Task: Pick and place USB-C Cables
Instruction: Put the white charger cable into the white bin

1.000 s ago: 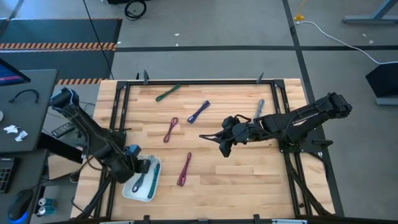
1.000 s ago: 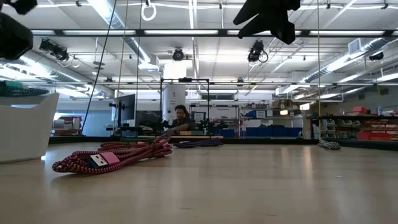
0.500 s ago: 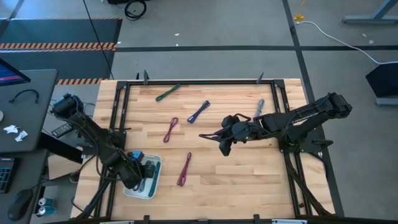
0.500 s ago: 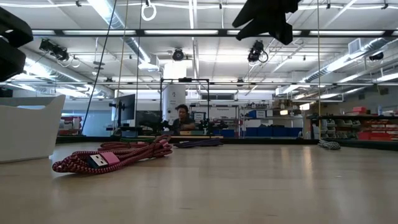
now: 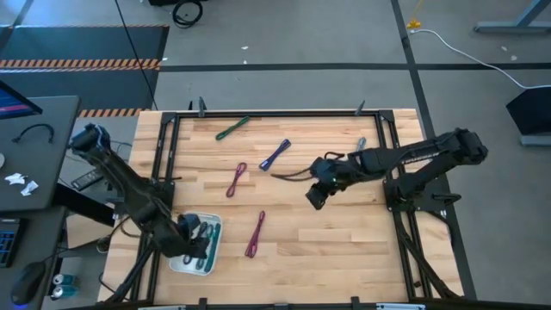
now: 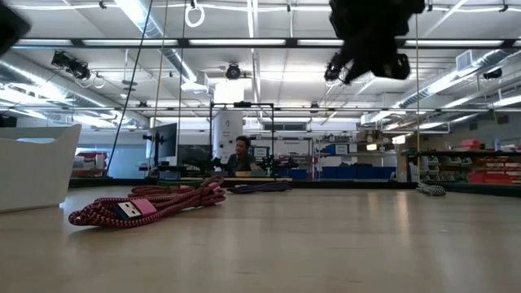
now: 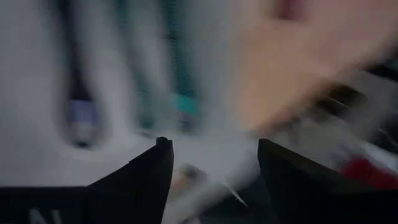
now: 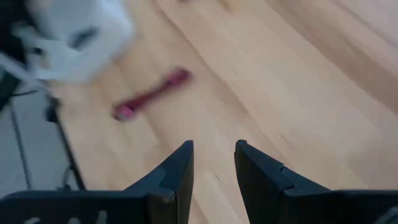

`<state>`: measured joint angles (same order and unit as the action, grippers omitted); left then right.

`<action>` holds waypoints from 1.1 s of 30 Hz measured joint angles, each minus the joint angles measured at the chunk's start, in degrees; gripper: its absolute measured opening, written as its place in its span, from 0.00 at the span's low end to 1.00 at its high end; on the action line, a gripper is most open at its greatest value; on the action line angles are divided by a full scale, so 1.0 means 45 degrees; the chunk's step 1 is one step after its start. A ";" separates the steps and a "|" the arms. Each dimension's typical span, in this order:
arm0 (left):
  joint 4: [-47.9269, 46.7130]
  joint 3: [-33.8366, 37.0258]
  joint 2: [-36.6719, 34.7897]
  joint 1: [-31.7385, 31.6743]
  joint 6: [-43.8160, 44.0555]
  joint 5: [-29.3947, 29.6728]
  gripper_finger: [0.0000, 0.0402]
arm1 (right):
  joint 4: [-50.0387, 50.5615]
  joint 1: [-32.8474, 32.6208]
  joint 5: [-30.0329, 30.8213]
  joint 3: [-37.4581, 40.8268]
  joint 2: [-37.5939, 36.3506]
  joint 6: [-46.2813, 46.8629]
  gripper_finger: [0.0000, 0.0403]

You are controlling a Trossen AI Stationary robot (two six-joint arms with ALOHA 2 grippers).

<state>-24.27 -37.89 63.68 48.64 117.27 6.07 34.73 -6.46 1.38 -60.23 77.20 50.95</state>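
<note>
Loose USB-C cables lie flat on the wooden table: green (image 5: 232,127), blue (image 5: 275,155), purple (image 5: 237,179), magenta (image 5: 256,234) and grey (image 5: 360,146). The white tray (image 5: 178,262) stands at the table's near left corner with two teal cables (image 7: 184,93) and a dark cable lying in it. My left gripper (image 7: 211,155) hovers open just above the tray, with nothing between its fingers. My right gripper (image 5: 312,201) hangs open above the middle of the table, to the right of the magenta cable (image 8: 152,93), touching nothing.
A black frame (image 5: 164,155) runs along the table's left, far and right sides. A desk with a screen (image 5: 26,146) stands to the left of the table. The wood (image 5: 344,241) between the magenta cable and the right frame is bare.
The teal cable, which showed above the tray's rim under my left gripper, has gone down into the tray. My left gripper has moved slightly toward the near edge over the tray and risen. My right gripper has turned and shifted a little toward the far right.
</note>
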 joint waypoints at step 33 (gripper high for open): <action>-0.0306 -0.5804 -0.2141 -0.1273 -1.6881 1.3278 0.44 | 0.3298 0.9950 0.1464 0.3845 -0.0101 0.1061 0.56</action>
<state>-25.65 -64.01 54.04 42.92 41.30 65.82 49.57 38.31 7.97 -42.92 76.75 55.72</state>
